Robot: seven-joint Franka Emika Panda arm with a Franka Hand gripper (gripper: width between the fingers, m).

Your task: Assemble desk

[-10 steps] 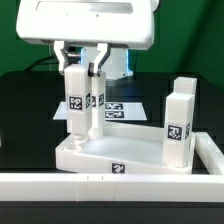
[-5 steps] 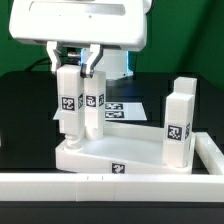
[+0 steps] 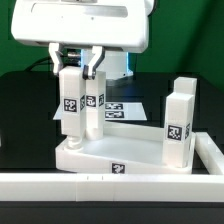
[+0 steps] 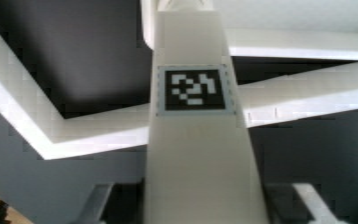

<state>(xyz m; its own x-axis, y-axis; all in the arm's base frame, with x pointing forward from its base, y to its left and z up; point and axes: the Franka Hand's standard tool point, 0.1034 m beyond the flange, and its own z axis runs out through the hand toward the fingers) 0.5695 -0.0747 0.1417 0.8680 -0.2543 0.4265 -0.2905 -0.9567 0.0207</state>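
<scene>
The white desk top (image 3: 110, 158) lies rim-up near the front of the table. My gripper (image 3: 78, 62) hangs over its corner at the exterior view's left, shut on the top of an upright tagged white leg (image 3: 70, 105) whose foot sits in that corner. In the wrist view this leg (image 4: 197, 130) runs straight out from between the fingers of the gripper (image 4: 202, 205), with the desk top's rim (image 4: 69, 120) beyond it. A second leg (image 3: 93, 108) stands just behind the held one. Two more legs stand at the corner on the exterior view's right.
The marker board (image 3: 128, 108) lies flat on the black table behind the desk top. The long white rail wall (image 3: 100, 186) runs along the front and up the exterior view's right side (image 3: 212, 150), close against the desk top.
The gripper and the held leg have shifted a little toward the exterior view's left and the fingers have turned slightly. The other three legs and the desk top have not moved.
</scene>
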